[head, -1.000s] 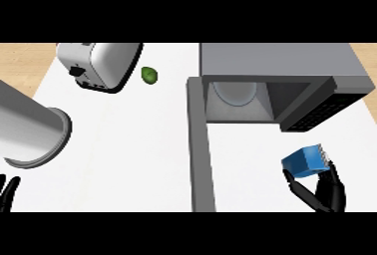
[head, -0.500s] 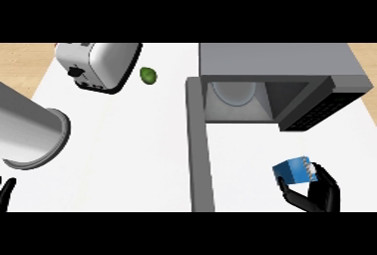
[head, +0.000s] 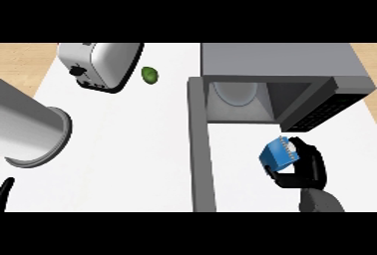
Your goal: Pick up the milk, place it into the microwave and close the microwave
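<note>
The milk (head: 280,154) is a small blue carton, tilted, held above the white counter at the lower right. My right hand (head: 305,168) is curled round it from the right and below, partly hiding it. The grey microwave (head: 283,64) stands at the upper right with its cavity open and a round white turntable (head: 236,93) inside. Its door (head: 199,144) swings out toward me as a long grey strip left of the carton. The carton hangs just in front of the cavity's mouth. Only a fingertip of my left hand (head: 6,188) shows at the lower left edge.
A silver toaster (head: 99,63) stands at the back left with a green lime (head: 150,75) beside it. A large steel pot (head: 29,129) lies at the left edge. The microwave's dark control panel (head: 324,109) angles out right of the cavity.
My right hand has carried the milk leftward and slightly toward the microwave's opening, after dipping lower half a second ago. The left hand has hardly moved.
</note>
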Controlling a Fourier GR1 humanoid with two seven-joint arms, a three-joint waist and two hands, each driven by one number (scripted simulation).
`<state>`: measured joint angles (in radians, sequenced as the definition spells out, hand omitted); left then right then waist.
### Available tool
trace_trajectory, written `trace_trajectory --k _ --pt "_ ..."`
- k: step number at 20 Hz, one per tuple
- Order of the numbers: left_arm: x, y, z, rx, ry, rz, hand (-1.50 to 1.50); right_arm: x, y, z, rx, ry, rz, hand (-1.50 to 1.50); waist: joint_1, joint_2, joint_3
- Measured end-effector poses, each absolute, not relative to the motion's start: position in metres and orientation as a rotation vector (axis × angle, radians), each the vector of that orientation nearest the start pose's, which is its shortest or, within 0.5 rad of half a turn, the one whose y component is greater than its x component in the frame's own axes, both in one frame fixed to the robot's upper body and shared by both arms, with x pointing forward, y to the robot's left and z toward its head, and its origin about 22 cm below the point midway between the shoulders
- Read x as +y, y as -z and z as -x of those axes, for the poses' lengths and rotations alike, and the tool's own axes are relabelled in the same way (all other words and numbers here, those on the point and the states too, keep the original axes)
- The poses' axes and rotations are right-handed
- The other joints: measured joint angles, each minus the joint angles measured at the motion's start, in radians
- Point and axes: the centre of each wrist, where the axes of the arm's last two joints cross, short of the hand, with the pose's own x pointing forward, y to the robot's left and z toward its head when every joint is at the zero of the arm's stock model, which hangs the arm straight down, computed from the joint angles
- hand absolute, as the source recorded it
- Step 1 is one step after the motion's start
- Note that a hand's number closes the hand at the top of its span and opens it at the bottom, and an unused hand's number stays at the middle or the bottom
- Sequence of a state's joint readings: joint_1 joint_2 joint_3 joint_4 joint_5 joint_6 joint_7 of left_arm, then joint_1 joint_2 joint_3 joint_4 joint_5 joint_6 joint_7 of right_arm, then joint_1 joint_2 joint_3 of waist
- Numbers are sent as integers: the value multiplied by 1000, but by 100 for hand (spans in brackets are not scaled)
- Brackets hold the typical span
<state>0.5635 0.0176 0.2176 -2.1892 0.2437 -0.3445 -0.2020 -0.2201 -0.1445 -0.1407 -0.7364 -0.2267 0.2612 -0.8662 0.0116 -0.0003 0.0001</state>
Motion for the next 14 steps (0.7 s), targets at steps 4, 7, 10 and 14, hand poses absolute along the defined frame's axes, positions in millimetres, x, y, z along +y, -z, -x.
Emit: trace_trajectory --k 4,7,10,14 --pt "310 -66 -91 -1912 -44 -37 -150 -275 114 -257 -1852 94 -240 150 -6 -2 0" --pt "311 -67 -86 -1913 -49 -33 -150 -263 100 -254 -1847 42 -279 150 -10 -3 -1" --pt "315 -64 -85 -1911 -47 -39 -150 -245 81 -245 -1848 8 -290 150 -15 -5 -1" --pt "317 -60 -85 -1908 -59 -27 -150 -228 50 -231 -1850 3 -287 150 -16 -4 -1"
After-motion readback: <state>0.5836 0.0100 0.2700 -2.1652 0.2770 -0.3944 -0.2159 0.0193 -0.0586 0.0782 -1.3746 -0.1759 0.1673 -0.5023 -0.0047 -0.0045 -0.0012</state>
